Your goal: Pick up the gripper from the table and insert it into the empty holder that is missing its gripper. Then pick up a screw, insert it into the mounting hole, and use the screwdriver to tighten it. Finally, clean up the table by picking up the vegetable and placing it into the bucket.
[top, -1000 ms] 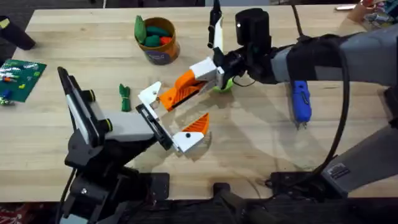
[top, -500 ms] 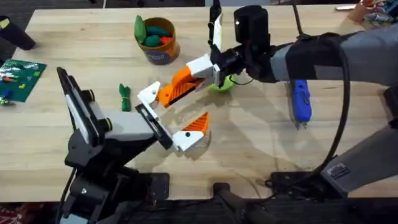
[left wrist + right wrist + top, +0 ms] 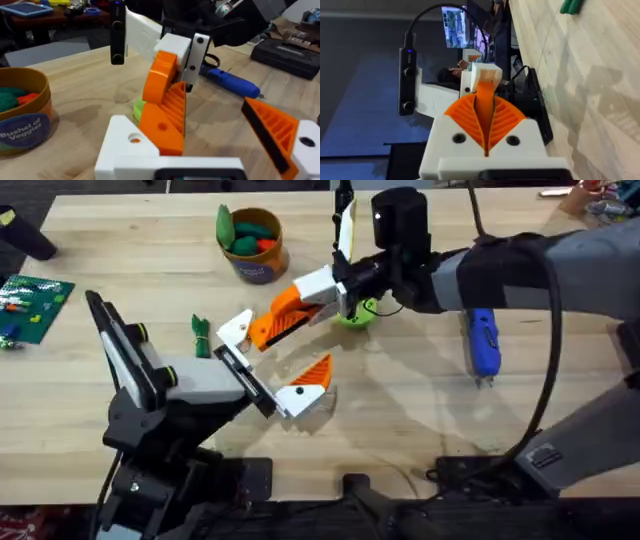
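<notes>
- Right pincer (image 3: 335, 288) pinches the gripper (image 3: 283, 316); keep that grip firm.
- Align its orange base with the holder (image 3: 236, 330), then seat it straight.
- Left pincer (image 3: 270, 375): spread, carrying nothing; hold it steady.

The long orange ribbed gripper (image 3: 283, 318) hangs tilted in the right pincer (image 3: 335, 292), its base at the white holder (image 3: 237, 329). The blue screwdriver (image 3: 483, 343) lies on the bench (image 3: 420, 390), well behind that pincer.
</notes>
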### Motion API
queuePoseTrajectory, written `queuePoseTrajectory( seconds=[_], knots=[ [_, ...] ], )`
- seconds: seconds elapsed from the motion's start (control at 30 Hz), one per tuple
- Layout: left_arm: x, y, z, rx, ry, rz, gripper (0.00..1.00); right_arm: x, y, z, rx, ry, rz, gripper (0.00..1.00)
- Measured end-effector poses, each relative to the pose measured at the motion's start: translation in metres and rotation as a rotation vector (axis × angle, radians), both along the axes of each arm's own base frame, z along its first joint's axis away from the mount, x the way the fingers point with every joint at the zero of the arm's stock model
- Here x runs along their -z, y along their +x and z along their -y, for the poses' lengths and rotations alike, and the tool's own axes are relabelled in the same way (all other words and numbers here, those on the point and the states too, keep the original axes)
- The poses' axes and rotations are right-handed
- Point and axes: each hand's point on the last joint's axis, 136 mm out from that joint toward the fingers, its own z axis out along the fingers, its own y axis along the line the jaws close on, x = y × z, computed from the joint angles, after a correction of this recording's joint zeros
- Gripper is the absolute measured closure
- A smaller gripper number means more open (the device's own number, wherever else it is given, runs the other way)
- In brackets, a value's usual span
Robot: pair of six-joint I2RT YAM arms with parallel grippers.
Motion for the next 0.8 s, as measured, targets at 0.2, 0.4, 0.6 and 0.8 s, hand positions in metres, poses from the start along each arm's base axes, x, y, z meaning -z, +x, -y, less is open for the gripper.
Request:
queuePoseTrajectory(
  seconds=[0.2,0.4,0.6,0.8],
  knots=[
    [0.000,-0.002,0.001,0.012,-0.008,-0.011,0.013,0.005,0.002,-0.001,-0.003,-0.006,-0.018,0.979],
    [0.000,-0.012,0.009,0.085,-0.013,-0.018,0.013,0.007,0.000,-0.003,-0.011,-0.008,-0.030,0.978],
    [0.001,-0.017,0.012,0.122,-0.016,-0.024,0.013,0.010,0.000,-0.002,-0.017,-0.006,-0.033,0.977],
    [0.001,-0.018,0.013,0.132,-0.017,-0.025,0.013,0.010,-0.002,-0.005,-0.021,-0.001,-0.011,0.979]
  ],
)
